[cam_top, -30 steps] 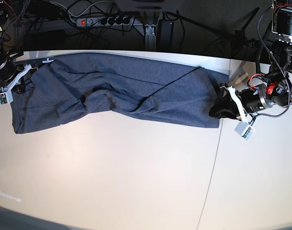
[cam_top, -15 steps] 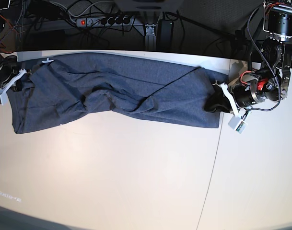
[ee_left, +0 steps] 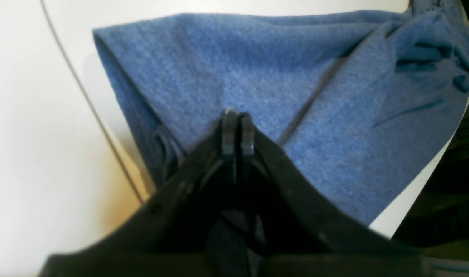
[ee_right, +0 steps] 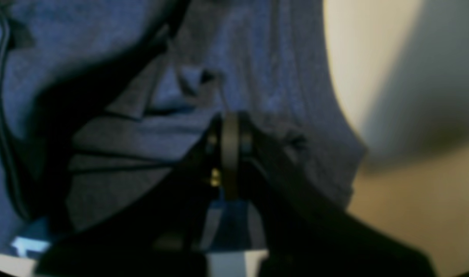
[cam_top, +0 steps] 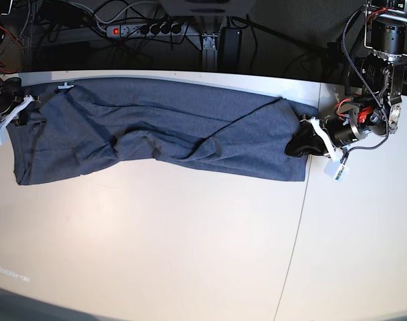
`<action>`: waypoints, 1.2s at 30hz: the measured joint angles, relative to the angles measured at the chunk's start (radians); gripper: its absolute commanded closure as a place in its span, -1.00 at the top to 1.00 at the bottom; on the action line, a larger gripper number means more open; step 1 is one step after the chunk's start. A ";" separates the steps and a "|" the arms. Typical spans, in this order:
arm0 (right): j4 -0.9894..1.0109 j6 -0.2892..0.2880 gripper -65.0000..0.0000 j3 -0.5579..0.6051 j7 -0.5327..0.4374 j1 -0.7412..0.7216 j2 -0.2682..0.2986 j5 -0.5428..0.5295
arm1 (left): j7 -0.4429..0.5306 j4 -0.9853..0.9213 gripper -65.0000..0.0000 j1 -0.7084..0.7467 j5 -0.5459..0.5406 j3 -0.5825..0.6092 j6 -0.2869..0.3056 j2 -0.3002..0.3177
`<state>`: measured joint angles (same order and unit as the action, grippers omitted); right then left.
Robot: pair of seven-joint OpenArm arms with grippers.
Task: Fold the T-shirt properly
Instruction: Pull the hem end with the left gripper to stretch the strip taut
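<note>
T-shirt (cam_top: 170,127) lettering side hidden

T-shirt (cam_top: 163,130): 1 | arms: 2 | table (cam_top: 156,247): 1 | power strip (cam_top: 146,29): 1

A pale cream worktop (cam_top: 156,247) fills most of the base view, smooth and matt, evenly lit from above with only soft shadows. A thin dark seam (cam_top: 293,247) crosses the worktop, running from its far edge down to its near edge, right of the middle. Beyond the worktop's far edge the background is dark. There, a black power strip (cam_top: 146,29) with a red switch lies just behind that edge, with black cables (cam_top: 103,12) looping around it. Right of the power strip stands a metal post (cam_top: 210,41) with a black box (cam_top: 229,43) beside it. Faint small white lettering (cam_top: 13,273) marks the worktop near its front left corner.
</note>
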<state>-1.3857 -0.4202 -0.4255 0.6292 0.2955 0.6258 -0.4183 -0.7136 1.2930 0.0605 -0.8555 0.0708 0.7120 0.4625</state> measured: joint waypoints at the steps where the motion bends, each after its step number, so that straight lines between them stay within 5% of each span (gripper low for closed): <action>1: 0.005 0.000 -1.00 0.000 0.000 0.000 0.008 0.000 | -0.001 0.000 -1.00 0.000 0.001 0.000 0.000 0.001; 18: 0.067 -0.003 -1.00 0.000 -0.004 -0.002 0.050 -0.008 | -0.025 -0.001 -1.00 0.045 -0.083 -0.028 0.001 0.005; 25: 0.067 -0.003 -1.00 0.000 -0.005 -0.002 0.050 -0.008 | -0.211 -0.013 -1.00 0.024 -0.203 -0.183 0.000 0.001; 31: 0.068 -0.003 -1.00 0.000 -0.004 -0.002 0.050 -0.007 | -0.285 -0.018 -0.16 0.006 -0.293 -0.294 -0.003 0.030; 36: 0.068 -0.003 -1.00 0.000 -0.005 -0.002 0.050 -0.007 | -0.334 -0.018 -0.13 0.008 -0.346 -0.294 -0.003 0.055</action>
<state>-1.3174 -0.4229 -0.4255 0.6247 0.2932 0.6758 -0.4252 -1.0473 1.2751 0.0689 -1.2011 -0.2237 0.7086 0.5179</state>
